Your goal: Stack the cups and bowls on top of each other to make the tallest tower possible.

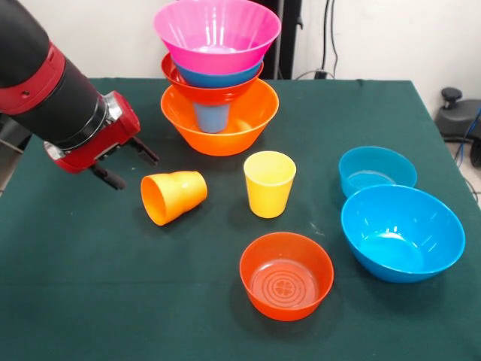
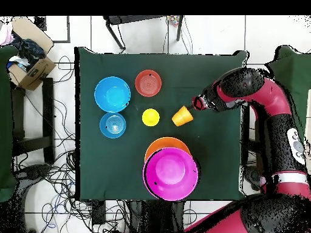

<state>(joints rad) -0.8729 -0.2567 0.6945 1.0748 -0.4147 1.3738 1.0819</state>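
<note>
One camera faces across the green table (image 1: 90, 301); another looks straight down on it.

The tabletop (image 1: 90, 301) is dark green. The tower (image 1: 218, 83) runs from an orange bowl (image 1: 225, 131), through a pale blue cup (image 1: 211, 116), a red-orange bowl (image 1: 214, 92) and a blue bowl (image 1: 218, 76), to a pink bowl (image 1: 218, 34). Elsewhere: an orange cup (image 1: 173, 196), a yellow cup (image 1: 269, 183), a red-orange bowl with a ringed base (image 1: 286, 275), and two blue bowls (image 1: 402, 232). The end effector (image 1: 128, 162) is red with black fingers.

Bright, even light from above; soft short shadows lie under the bowls (image 1: 400, 232) on the worktop (image 1: 90, 301), with slight glare on glossy rims.
</note>
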